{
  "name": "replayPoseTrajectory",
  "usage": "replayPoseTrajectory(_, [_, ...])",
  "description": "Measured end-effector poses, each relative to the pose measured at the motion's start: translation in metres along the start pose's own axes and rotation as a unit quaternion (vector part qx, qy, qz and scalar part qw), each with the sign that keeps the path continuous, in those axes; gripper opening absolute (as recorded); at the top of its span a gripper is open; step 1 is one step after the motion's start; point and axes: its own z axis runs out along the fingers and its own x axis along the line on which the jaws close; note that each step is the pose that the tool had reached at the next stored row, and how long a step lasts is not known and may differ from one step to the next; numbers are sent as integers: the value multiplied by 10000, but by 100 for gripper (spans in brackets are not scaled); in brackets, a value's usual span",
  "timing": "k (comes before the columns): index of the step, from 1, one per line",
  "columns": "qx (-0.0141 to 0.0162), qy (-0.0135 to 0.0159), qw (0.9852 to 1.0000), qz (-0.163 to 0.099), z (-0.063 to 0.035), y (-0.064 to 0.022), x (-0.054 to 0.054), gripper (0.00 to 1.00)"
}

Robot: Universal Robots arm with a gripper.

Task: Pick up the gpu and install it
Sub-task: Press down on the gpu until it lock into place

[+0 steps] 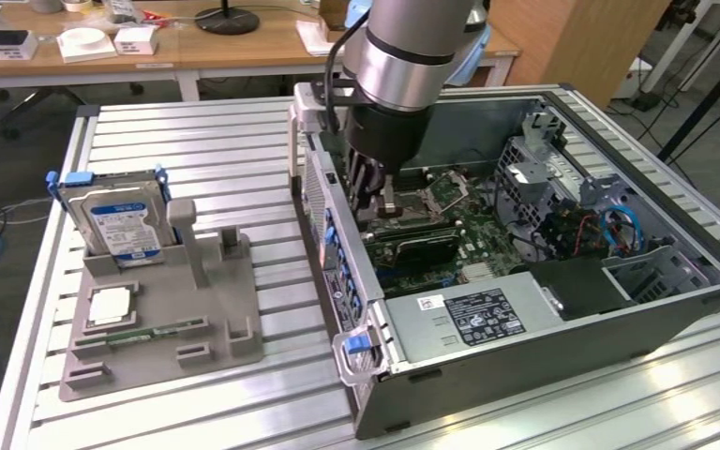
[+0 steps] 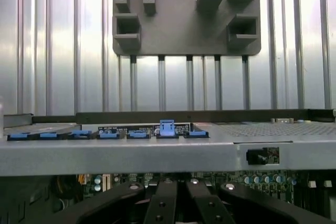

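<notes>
The gpu (image 1: pixel 416 247) is a dark card with a green edge, standing low on the motherboard inside the open computer case (image 1: pixel 585 323). My gripper (image 1: pixel 381 214) reaches straight down into the case, its black fingers closed together at the card's upper edge near the case's rear wall. In the wrist view the fingertips (image 2: pixel 160 205) sit close together above the motherboard, and the card itself is hidden beneath them. On the grey fixture (image 1: pixel 217 323), some of the slots (image 1: pixel 203 239) stand empty.
A silver hard drive with a blue label (image 1: pixel 116 220) stands in the fixture, with a chip (image 1: pixel 110 305) and a narrow green memory stick (image 1: pixel 160 330) in front of it. The case's rear wall with blue clips (image 2: pixel 167 128) is close beside my fingers. A power supply (image 1: pixel 472 314) fills the case's near end.
</notes>
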Motion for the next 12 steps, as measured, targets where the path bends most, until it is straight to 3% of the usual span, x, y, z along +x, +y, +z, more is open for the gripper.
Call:
replayPoseTrajectory(6, [26, 18, 10000, 1, 54, -6, 1, 11])
replayPoseTrajectory(7, [27, 17, 10000, 1, 55, -13, -1, 11])
replayPoseTrajectory(8, [54, -15, 10000, -3, 79, -35, -8, 11])
replayPoseTrajectory(11, [46, -3, 10000, -1, 67, -67, -8, 11])
replayPoseTrajectory(12, [51, -12, 10000, -1, 68, -96, -10, 11])
